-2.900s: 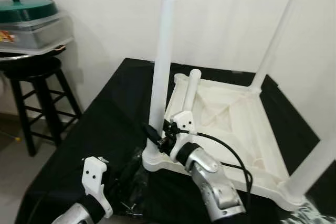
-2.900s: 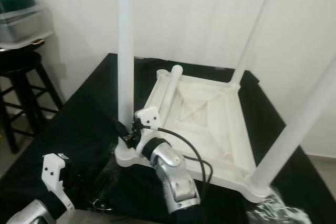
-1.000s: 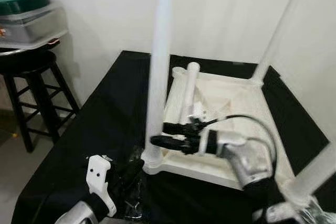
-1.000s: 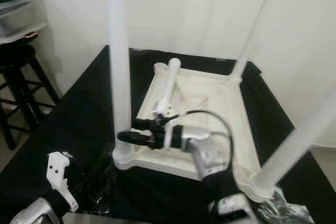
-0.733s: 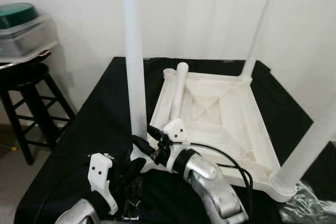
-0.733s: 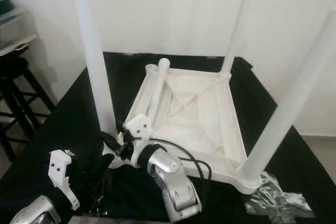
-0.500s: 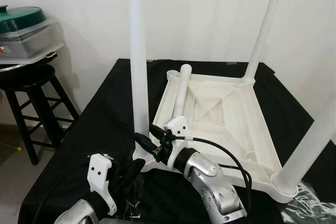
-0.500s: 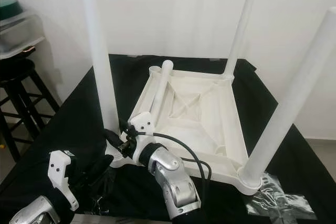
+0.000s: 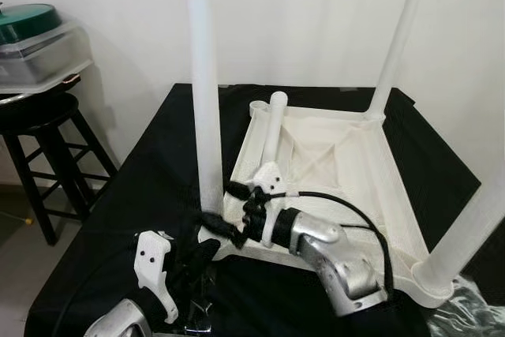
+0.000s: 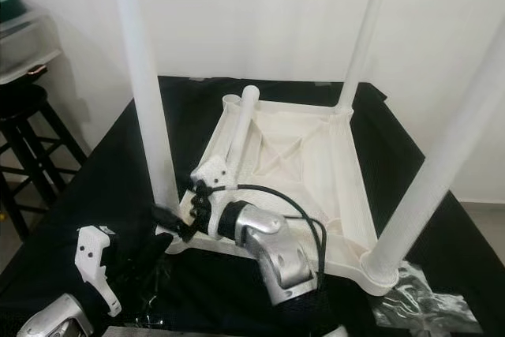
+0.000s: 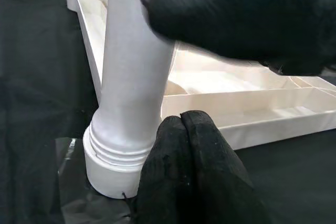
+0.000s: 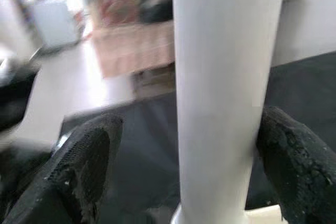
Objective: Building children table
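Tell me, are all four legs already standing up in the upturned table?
No: three legs stand upright at corners of the white table, while the fourth leg lies slanted across its underside.

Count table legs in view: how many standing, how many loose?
4. Standing: near-left leg, far-right leg, near-right leg. Loose: one leg lying on the upturned tabletop.

The silver right arm (image 9: 339,262) hides part of the upturned white plastic table's near rim (image 9: 272,254); the tall white near-right leg (image 10: 450,155) runs off the picture's edge.
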`<state>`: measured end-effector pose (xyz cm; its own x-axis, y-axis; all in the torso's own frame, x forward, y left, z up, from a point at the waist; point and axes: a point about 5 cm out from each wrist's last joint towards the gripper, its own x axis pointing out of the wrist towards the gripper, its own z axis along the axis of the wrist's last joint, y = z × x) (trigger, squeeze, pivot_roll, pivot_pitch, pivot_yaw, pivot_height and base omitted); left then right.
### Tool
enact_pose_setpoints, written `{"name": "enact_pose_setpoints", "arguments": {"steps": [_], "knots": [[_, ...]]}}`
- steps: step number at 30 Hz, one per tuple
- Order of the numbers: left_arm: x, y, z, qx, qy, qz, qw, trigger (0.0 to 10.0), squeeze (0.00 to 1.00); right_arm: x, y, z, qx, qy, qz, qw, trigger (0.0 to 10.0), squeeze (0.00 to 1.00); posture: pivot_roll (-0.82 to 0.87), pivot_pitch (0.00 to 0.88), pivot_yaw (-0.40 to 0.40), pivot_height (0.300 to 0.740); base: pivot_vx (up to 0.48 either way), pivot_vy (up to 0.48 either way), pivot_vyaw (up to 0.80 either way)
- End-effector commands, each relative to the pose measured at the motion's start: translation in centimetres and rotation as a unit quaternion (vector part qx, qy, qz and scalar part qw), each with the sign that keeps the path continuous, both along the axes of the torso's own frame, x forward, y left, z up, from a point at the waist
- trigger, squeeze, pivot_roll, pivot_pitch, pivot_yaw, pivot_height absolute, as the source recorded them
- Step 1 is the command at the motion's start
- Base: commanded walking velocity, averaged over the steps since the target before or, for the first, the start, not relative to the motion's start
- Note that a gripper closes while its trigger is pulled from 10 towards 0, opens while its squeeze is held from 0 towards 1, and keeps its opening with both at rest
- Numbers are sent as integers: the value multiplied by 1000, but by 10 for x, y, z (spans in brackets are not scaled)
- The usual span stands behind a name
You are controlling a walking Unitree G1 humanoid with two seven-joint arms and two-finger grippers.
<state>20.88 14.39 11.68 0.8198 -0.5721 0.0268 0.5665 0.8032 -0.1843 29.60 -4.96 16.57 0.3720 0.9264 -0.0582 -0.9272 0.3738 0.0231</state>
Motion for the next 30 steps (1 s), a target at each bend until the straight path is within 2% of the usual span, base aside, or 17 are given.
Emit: {"name": "enact_pose_setpoints", "arguments": {"steps": [1,2,3,4,6,7,8,9,15,22,25,26,28,29,30], "knots": [[0,1,-5,7,8,2,1000,10000,0,7,-9,5,-14,-15,51,998,10000,0,68,0,-12,740,0,0,0],[0,1,-5,7,8,2,1000,10000,0,7,-9,5,-14,-15,51,998,10000,0,68,0,-12,740,0,0,0],[0,0,-5,12,6,2,1000,10000,0,17,-17,9,-23,-19,68,997,10000,0,71,0,-13,740,0,0,0],[0,0,-5,12,6,2,1000,10000,0,17,-17,9,-23,-19,68,997,10000,0,71,0,-13,740,0,0,0],[0,-1,-4,27,-2,3,1000,10000,0,33,-26,13,-21,-8,69,997,10000,0,76,0,-14,740,0,0,0],[0,-1,-4,27,-2,3,1000,10000,0,33,-26,13,-21,-8,69,997,10000,0,76,0,-14,740,0,0,0],[0,-1,-3,37,-12,4,999,10000,0,37,-28,13,-19,-2,68,998,3804,0,74,0,-14,740,0,0,0],[0,-2,-2,41,-19,10,999,10000,0,39,-30,13,-19,2,72,997,0,0,74,0,-15,740,0,0,0],[1,-2,2,47,-38,27,998,10000,0,41,-34,15,-12,5,82,997,0,0,66,0,-15,740,0,0,0],[1,-3,2,43,-36,26,998,10000,0,43,-40,13,-7,-1,77,997,0,0,66,0,-15,740,0,0,0],[1,-2,1,37,-29,23,999,10000,0,34,-40,3,6,2,4,1000,0,0,58,0,-24,740,0,0,0],[1,-2,1,36,-28,23,999,10000,0,30,-30,-6,33,13,-79,996,0,0,57,0,-29,740,0,0,0],[1,-2,1,36,-28,23,999,10000,0,30,-30,-6,33,13,-79,996,0,0,57,0,-29,740,0,0,0],[0,-1,1,36,-28,23,999,10000,0,28,-24,-13,52,25,-138,989,0,0,55,0,-29,740,0,0,0],[0,-1,1,36,-28,24,999,10000,0,15,-15,-35,73,70,-235,967,0,0,47,0,-25,740,0,0,0]]}}
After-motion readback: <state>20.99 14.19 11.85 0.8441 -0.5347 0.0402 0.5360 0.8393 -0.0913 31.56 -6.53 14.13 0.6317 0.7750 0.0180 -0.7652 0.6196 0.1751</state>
